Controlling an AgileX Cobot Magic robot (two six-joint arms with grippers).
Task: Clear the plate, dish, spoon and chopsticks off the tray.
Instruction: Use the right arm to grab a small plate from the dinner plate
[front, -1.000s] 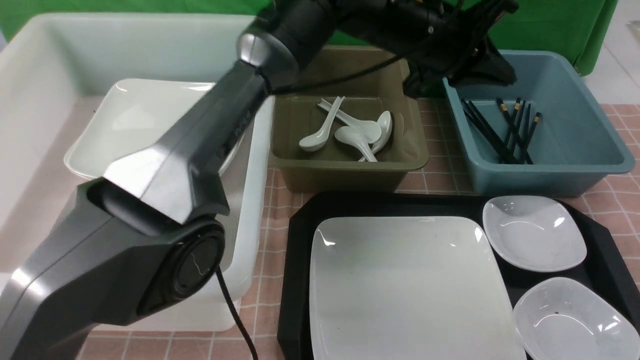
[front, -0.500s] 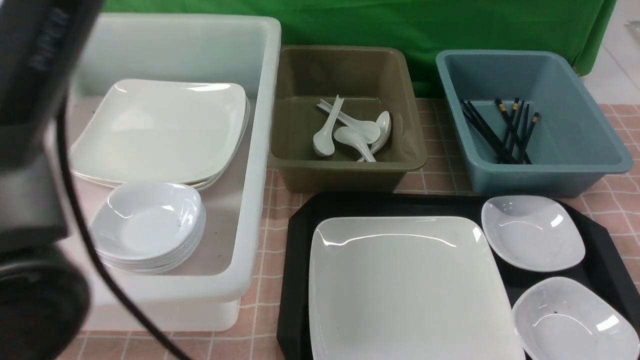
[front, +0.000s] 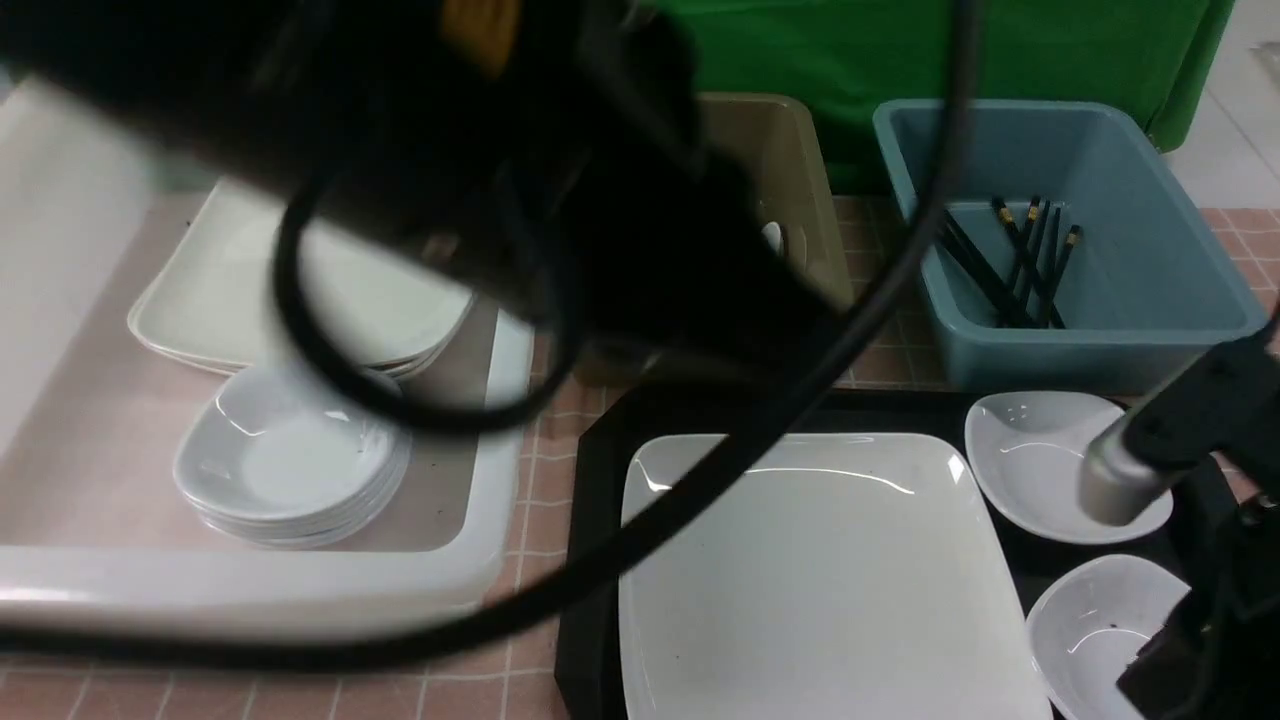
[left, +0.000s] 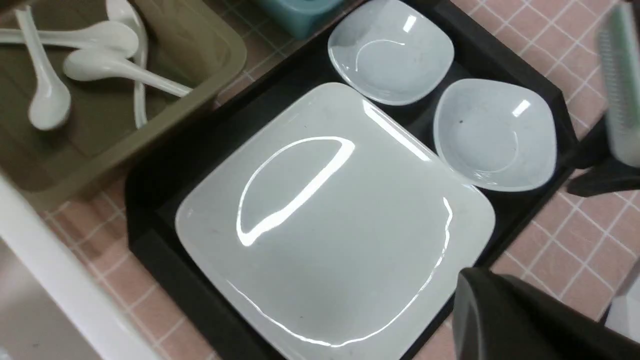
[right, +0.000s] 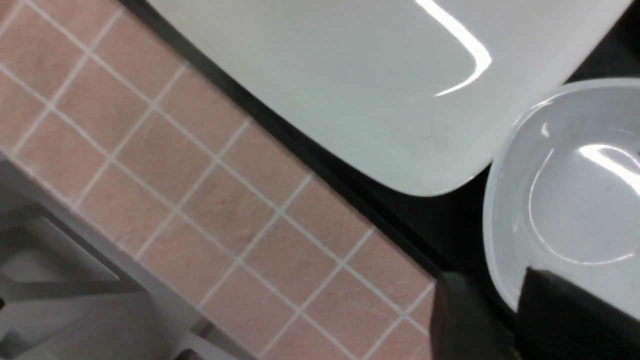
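Glossy white squarish plate (front: 810, 580) is seen lower centre on black plastic tray (front: 900, 410); left pincer (left: 480, 300) is closed, right pincer's opening cannot be judged.

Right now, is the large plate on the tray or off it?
On it. The plate lies flat inside the tray's raised black rim, beside two small dishes.

The blurred left arm (front: 560, 200) covers most of the olive tub (front: 790, 170), the plate (front: 810, 580) lies on the tray (front: 597, 470) beside two dishes (front: 1030, 460), the right arm (front: 1215, 400) overlapping the nearer one (front: 1090, 620), chopsticks (front: 1020, 265) lie in the blue tub (front: 1100, 350), and stacked crockery (front: 290, 470) sits in the white tub (front: 300, 590).
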